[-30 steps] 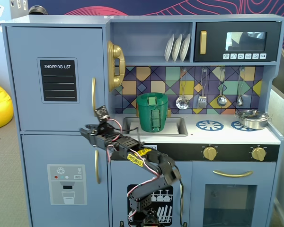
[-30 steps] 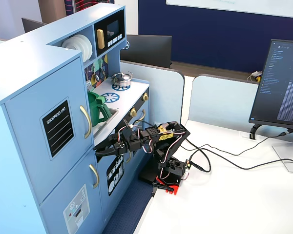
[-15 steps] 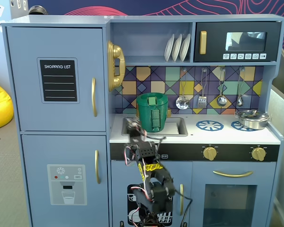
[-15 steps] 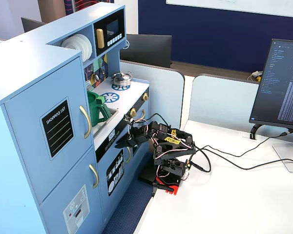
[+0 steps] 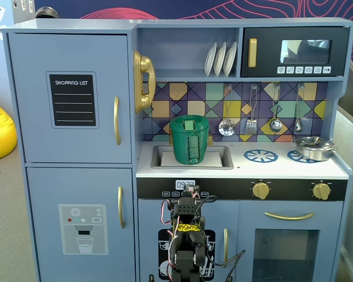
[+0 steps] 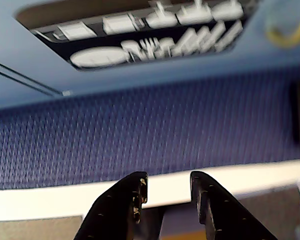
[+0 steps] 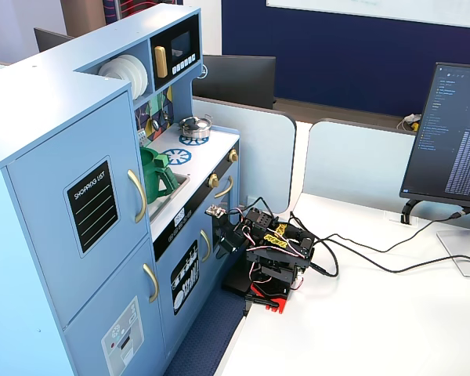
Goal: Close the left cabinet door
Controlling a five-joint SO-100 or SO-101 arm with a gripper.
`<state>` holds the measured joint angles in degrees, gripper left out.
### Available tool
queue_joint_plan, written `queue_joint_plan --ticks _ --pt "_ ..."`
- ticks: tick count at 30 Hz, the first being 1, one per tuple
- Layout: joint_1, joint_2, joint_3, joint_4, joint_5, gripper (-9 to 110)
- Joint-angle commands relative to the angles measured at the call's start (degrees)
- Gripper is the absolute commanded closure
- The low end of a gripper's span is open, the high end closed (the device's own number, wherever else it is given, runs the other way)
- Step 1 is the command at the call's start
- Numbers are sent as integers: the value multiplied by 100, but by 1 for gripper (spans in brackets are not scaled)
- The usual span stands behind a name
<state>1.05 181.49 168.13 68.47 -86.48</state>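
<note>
Light-blue flat left cabinet door (image 5: 70,97) sits flush shut; black pincer (image 6: 167,192) spread, empty

The wrist view is blurred, its hand (image 6: 166,192) cut off below.

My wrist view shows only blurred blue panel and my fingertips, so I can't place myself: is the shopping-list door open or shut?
Observer: In both fixed views the left cabinet door sits flush with the cabinet front, shut.
Operator: Where is the arm relative to it?
Observer: In a fixed view the arm is folded low in front of the cupboard door under the sink, to the right of the left door and below its gold handle.
Operator: Anything above me to avoid?
Observer: A green pitcher stands in the sink, directly above the arm in that view.
</note>
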Motion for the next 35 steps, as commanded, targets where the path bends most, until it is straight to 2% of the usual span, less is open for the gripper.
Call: queue_joint_plan --ticks 1,9,13,35 --pt "202 53 202 158 255 102" --pt "255 62 360 1222 387 101" --pt "255 62 360 1942 -185 101" --pt "448 62 360 1942 -114 94"
